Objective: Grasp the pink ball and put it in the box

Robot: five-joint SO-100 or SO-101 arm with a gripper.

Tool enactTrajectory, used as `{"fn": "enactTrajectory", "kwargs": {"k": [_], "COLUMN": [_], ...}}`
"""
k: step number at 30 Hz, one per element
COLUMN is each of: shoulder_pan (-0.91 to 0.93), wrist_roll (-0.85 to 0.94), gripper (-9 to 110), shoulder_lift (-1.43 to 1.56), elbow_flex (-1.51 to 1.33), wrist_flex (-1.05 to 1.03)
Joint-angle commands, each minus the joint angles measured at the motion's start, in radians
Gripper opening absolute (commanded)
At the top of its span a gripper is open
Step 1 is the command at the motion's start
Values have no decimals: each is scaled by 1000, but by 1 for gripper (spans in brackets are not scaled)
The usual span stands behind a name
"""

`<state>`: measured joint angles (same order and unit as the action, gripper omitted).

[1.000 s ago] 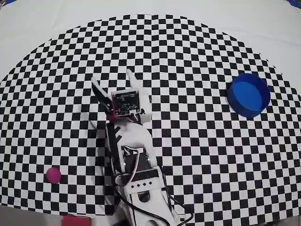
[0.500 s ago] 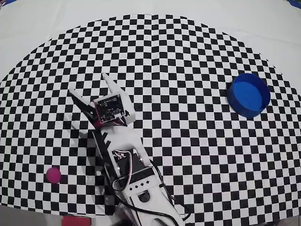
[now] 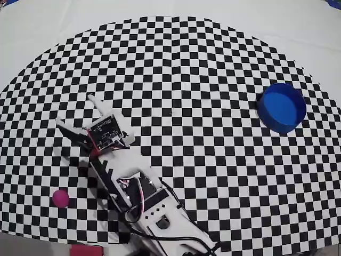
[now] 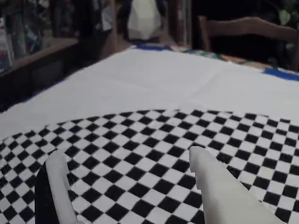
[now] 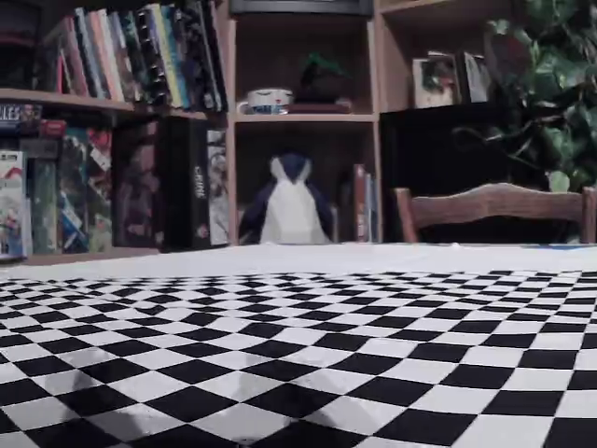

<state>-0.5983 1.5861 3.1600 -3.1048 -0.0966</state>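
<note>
Pink ball (image 3: 60,198) sits at abt 8 o'clock on the checkered counter (image 3: 202,69), loose. Gripper (image 3: 74,113) at 9 o'clock, spread wide and empty, prob readying approach. Blue box (image 3: 281,108) waits at 3 o'clock, well apart.

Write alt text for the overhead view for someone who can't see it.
A robot arm's open end effector hovers empty over a checkered mat, pointing up and left. A pink ball sits near the lower left edge, and a blue box sits far right.
</note>
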Motion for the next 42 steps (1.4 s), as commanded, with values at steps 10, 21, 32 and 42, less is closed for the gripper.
{"fn": "enactTrajectory", "kwargs": {"k": [10,21,32,42], "shoulder_pan": [-186,-310,-425,-514], "wrist_roll": [11,11,11,11], "gripper": [30,30,30,30], "shoulder_lift": [-12,-32,-32,-32], "elbow_flex": [-8,-8,-8,-8], "wrist_flex": [17,17,17,17]}}
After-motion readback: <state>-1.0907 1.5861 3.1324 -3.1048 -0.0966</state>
